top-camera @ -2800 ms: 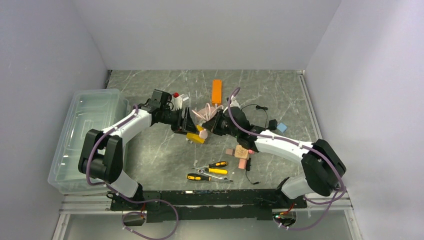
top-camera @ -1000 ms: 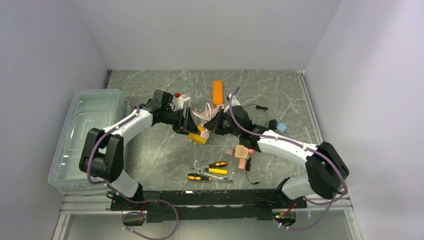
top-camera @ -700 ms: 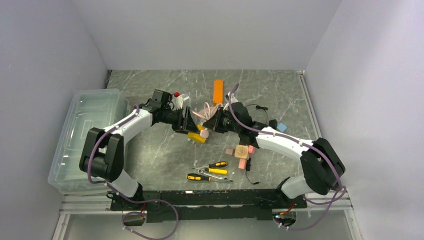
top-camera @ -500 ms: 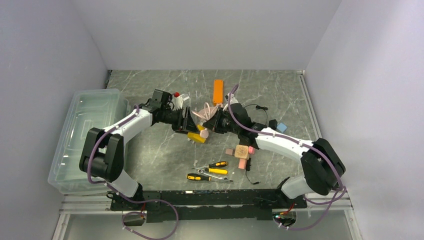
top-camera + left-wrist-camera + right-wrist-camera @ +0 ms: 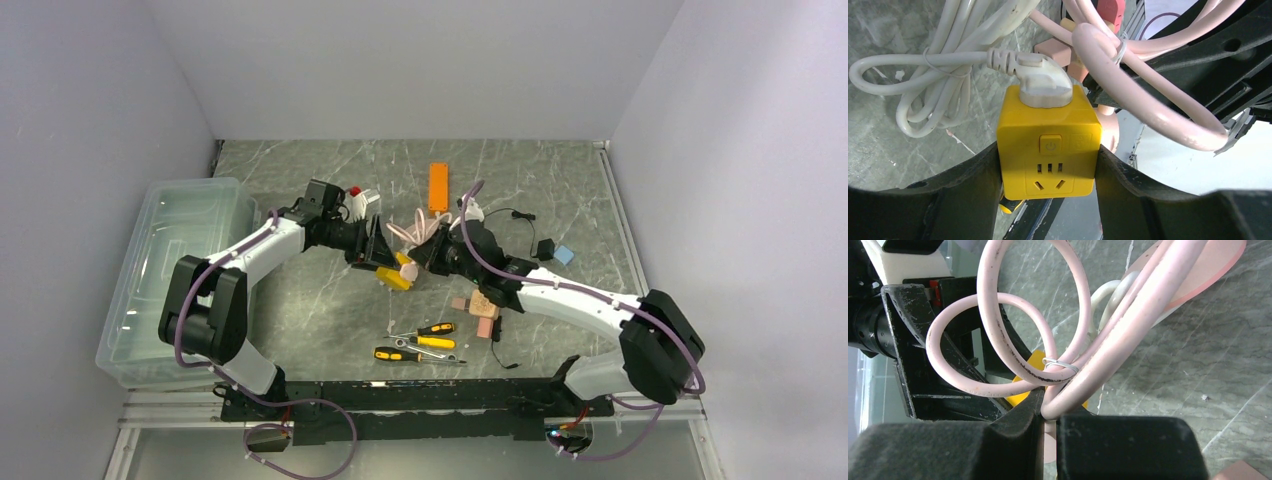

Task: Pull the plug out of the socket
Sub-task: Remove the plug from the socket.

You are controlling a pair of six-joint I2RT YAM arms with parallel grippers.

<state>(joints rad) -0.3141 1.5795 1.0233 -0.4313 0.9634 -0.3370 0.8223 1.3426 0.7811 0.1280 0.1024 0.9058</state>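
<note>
Since half a second ago the right arm (image 5: 585, 295) has swung its elbow slightly out toward the near right corner of the surface (image 5: 330, 300). The socket has hardly moved. A clear bin (image 5: 150, 300) stands at the surface's left edge, well apart from both hands.

The left hand (image 5: 1048, 172) is clamped on the yellow socket (image 5: 1048, 145) — one finger pressed to each side of the cube. The right hand (image 5: 1048, 425) sits just beside it, its fingers pinched tight on a looped pink cable (image 5: 1130, 315) near a thin wire tie.

The white plug (image 5: 1043, 87) is seated in the socket's far face, just beyond the left hand's fingertips. Its white cord trails off to the left. The pink loops arch over the socket's right side.
</note>
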